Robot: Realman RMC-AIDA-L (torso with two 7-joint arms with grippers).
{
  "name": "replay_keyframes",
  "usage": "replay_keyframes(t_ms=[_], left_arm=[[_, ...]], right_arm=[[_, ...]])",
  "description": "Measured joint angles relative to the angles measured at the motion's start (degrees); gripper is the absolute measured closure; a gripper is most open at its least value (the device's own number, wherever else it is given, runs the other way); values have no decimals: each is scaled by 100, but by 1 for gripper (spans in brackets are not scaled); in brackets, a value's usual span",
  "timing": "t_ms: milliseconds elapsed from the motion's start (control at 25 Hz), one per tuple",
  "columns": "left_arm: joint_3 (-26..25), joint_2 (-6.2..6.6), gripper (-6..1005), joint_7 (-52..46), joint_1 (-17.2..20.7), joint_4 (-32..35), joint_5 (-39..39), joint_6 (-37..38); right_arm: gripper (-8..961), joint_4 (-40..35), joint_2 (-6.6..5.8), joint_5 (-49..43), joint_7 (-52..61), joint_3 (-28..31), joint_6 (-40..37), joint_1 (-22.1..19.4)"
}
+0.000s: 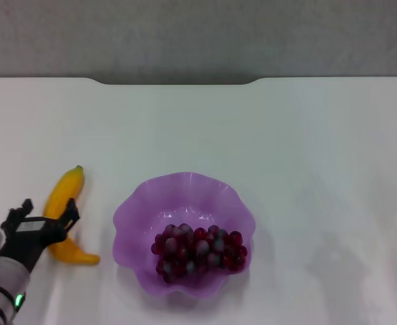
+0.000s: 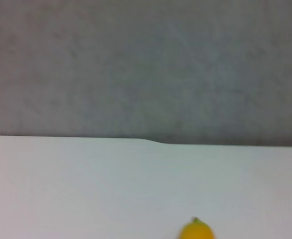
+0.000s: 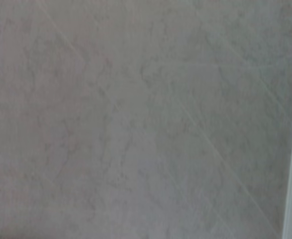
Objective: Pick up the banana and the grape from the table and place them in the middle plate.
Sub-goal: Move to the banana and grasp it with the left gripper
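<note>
1. Our left gripper (image 1: 47,215) sits at the near-left corner of the head view, its two dark fingers spread apart at about the middle of the banana (image 1: 64,203); we see one finger left of the banana, not touching it, and the other over it, and we cannot tell whether that second one yet touches the fruit.
2. The banana lies flat on the worktop (image 1: 306,149), its long axis running from roughly 12 o'clock, where the small green tip points away from us, down to about 5 o'clock, where the near end curls toward the plate. The fingers cross that axis rather than run along it, which we judge suits a squeeze across the narrow width.
3. In the left wrist view only the far tip of the banana (image 2: 196,231) shows, with bare worktop (image 2: 86,184) beyond it.
4. From the gripper, the purple plate (image 1: 134,217) lies at 3 o'clock, near the banana but apart from it. The grapes (image 1: 199,252) already rest inside, toward its near side.
5. Our right gripper is out of sight; the left arm is plainly the nearer one, and we reckon the carry is a short one toward 3 o'clock.
</note>
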Motion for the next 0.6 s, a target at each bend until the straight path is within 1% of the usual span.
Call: replay_keyframes(t_ms=[200,600], left_arm=[[-4,-6,106,381,-68,-188,-25,-165],[-200,-4,122,492,-45,-117,-47,-315]], right_arm=[[954,8,0,0,-1,-54,0,34],[954,-3,0,-42,29,-110,-5,51]])
